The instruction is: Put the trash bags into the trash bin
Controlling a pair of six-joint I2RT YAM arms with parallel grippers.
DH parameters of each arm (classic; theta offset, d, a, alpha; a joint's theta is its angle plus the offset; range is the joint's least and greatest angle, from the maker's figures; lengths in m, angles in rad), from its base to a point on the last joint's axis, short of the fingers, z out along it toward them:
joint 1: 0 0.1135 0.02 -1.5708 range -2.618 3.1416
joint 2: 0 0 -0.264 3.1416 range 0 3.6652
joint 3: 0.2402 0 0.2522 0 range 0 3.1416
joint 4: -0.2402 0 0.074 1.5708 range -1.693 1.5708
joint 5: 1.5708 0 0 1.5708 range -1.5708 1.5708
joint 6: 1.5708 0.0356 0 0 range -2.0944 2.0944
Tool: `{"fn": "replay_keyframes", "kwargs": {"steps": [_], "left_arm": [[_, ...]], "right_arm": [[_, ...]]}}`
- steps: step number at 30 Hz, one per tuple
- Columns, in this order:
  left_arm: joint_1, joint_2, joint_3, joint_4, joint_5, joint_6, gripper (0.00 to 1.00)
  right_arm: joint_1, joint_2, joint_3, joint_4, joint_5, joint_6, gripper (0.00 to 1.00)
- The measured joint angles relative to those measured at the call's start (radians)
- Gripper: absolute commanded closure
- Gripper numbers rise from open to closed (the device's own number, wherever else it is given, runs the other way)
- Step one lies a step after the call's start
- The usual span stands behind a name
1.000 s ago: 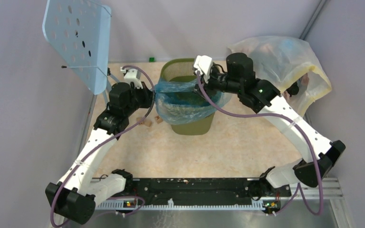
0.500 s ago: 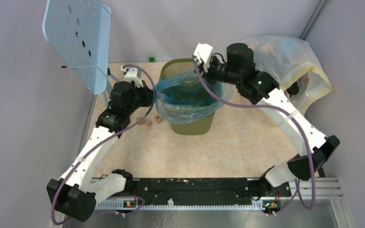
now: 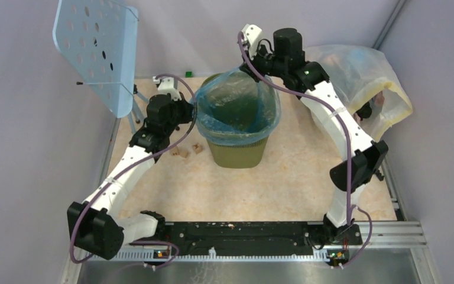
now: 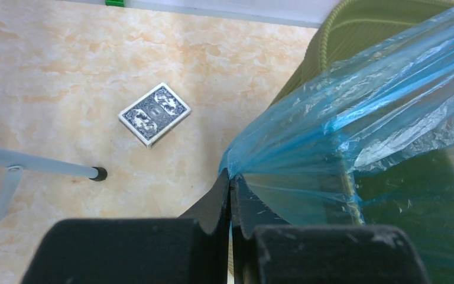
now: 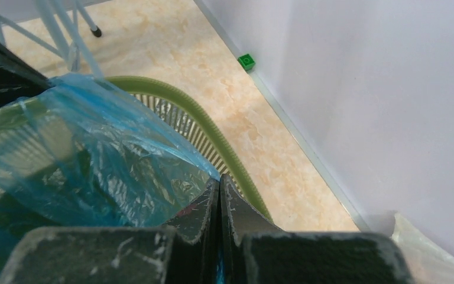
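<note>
The olive-green trash bin [image 3: 237, 152] stands at the back middle of the table. A light-blue translucent trash bag [image 3: 236, 103] is stretched open over its rim, its body hanging inside. My left gripper [image 3: 194, 110] is shut on the bag's left edge, just outside the bin's left rim. In the left wrist view the left gripper [image 4: 230, 176] pinches the blue film [image 4: 354, 112] beside the bin [image 4: 331, 41]. My right gripper [image 3: 249, 67] is shut on the bag's far edge, raised above the back rim. The right wrist view has the right gripper [image 5: 219, 177] pinching the bag [image 5: 94, 160] above the bin's rim [image 5: 213, 133].
A large yellowish-clear stuffed bag [image 3: 363, 83] lies at the back right, close behind my right arm. A light-blue perforated panel on a thin stand [image 3: 97, 50] rises at the back left. A card deck [image 4: 154, 113] and small brown blocks [image 3: 183, 152] lie left of the bin. A green cube [image 3: 188, 74] sits by the back wall.
My right gripper closed on the bag's far edge and moved it back, pulling the bag's mouth wide over the bin. The left gripper kept its grip and shifted slightly back.
</note>
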Motion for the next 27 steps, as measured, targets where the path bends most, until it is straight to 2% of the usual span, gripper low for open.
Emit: {"fn": "replay_keyframes", "kwargs": {"steps": [14, 27], "left_arm": [[0.0, 0.109, 0.116, 0.068, -0.047, -0.009, 0.96], [0.004, 0.25, 0.231, 0.052, -0.018, 0.003, 0.92]], "right_arm": [[-0.077, 0.165, 0.183, -0.034, -0.008, 0.146, 1.0], [-0.151, 0.19, 0.182, -0.052, -0.046, 0.264, 1.0]]}}
